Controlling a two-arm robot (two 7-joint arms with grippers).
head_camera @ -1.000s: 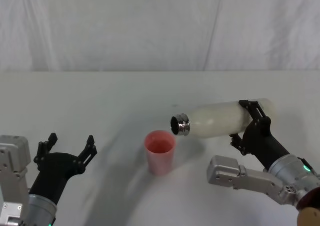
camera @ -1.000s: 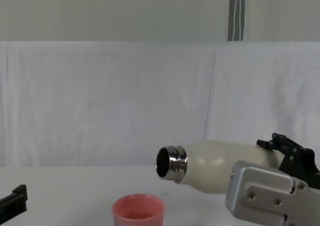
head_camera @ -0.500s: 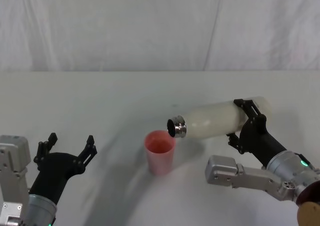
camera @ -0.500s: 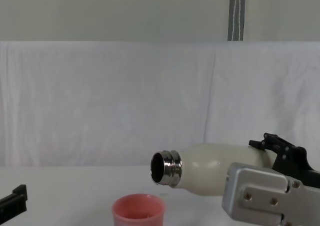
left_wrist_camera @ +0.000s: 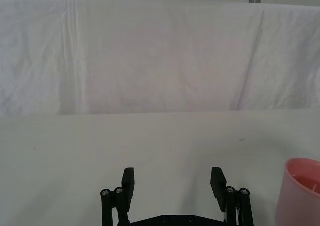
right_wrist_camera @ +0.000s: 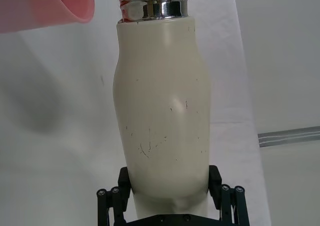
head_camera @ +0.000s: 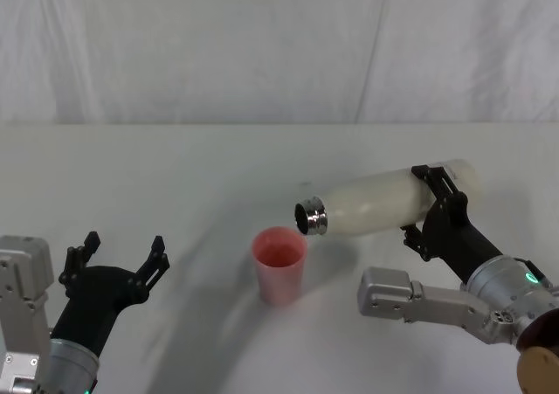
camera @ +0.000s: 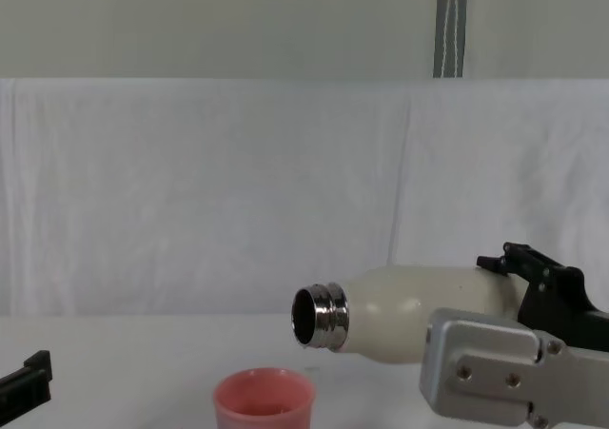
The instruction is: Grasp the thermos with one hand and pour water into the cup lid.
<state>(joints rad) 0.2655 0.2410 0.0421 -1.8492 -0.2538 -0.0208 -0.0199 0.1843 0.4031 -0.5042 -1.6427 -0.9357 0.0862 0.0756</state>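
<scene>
Thermos (head_camera: 384, 203) lies near-horizontal, steel neck pointing frame-left above cup lid (head_camera: 279, 264) on table (head_camera: 175, 176); right gripper (head_camera: 434, 209) fingers clamp its base, left gripper (head_camera: 122, 256) fingers spread, idle lower left.

From the head we look steeply down on the right gripper (head_camera: 434, 212). From the chest we look level across the table, just behind it. Our right wrist camera sits close behind its fingers, looking along the thermos (right_wrist_camera: 161, 110); the left wrist camera faces the backdrop.
</scene>
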